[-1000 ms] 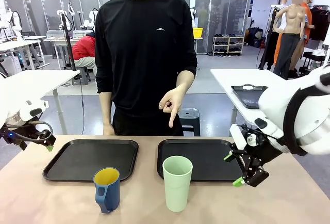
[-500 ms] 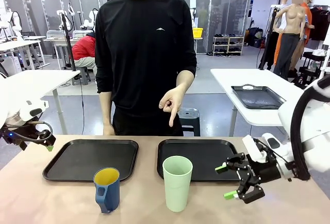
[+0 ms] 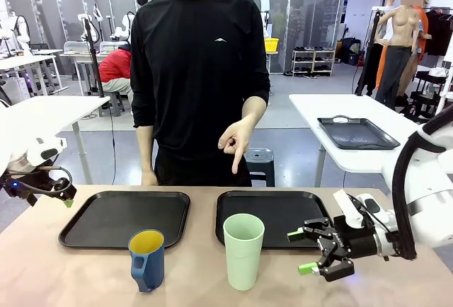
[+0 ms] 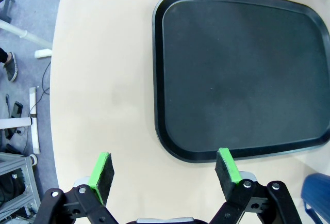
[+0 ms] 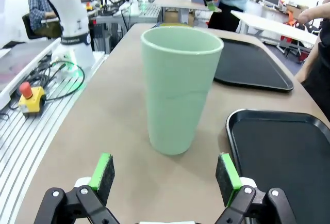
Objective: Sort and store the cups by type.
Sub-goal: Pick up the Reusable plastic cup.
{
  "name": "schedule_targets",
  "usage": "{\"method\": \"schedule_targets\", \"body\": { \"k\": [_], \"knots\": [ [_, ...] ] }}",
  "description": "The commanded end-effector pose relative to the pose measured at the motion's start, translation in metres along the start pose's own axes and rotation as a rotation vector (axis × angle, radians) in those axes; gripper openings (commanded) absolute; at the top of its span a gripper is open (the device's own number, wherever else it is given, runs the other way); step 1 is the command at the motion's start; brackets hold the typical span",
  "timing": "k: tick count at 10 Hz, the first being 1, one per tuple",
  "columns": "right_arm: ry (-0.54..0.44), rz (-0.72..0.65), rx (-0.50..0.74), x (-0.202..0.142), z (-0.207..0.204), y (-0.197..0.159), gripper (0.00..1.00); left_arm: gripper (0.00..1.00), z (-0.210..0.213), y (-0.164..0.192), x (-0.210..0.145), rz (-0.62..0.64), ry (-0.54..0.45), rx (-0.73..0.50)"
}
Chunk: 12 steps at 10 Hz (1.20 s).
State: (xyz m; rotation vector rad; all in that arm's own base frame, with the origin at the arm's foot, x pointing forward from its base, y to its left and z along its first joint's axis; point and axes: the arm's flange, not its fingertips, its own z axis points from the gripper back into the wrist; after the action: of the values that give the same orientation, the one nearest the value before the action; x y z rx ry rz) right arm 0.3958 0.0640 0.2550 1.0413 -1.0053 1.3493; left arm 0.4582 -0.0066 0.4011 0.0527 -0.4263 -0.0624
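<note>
Your right gripper has dropped and turned toward the green cup, jaws spread, near it. The cup stands on the table before a tray. Next, probably advance and close.

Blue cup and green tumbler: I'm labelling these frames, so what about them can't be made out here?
- Dark-blue cup: left wrist view, cut off by the bottom-right corner; just a blue sliver shows.
- Its inside bottom: front view, hidden by its own wall.
- Mint-green tumbler: inside bottom hidden by its own wall, front and right wrist views.
- Right tray: near rim partly hidden behind the tumbler, front view.
</note>
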Motion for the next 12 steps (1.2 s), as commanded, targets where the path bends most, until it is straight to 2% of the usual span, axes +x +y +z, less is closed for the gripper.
{"method": "schedule_targets", "body": {
  "k": [1, 4, 5, 9, 12],
  "knots": [
    [-0.061, 0.043, -0.021, -0.006, -0.007, -0.011, 1.0, 1.0, -0.001, 0.001, 0.0, 0.002, 0.002, 0.001],
    [-0.077, 0.045, 0.003, -0.005, -0.019, -0.017, 1.0, 1.0, -0.001, 0.001, 0.0, 0.002, 0.002, 0.001],
    [-0.055, 0.004, 0.005, 0.004, -0.008, -0.015, 1.0, 1.0, -0.001, 0.001, 0.0, 0.002, 0.002, 0.001],
    [-0.055, 0.004, 0.005, 0.004, -0.008, -0.015, 1.0, 1.0, -0.001, 0.001, 0.0, 0.002, 0.002, 0.001],
    [-0.098, 0.003, 0.046, 0.003, -0.025, -0.021, 1.0, 1.0, -0.001, 0.001, 0.0, 0.002, 0.002, 0.001]
  ]
}}
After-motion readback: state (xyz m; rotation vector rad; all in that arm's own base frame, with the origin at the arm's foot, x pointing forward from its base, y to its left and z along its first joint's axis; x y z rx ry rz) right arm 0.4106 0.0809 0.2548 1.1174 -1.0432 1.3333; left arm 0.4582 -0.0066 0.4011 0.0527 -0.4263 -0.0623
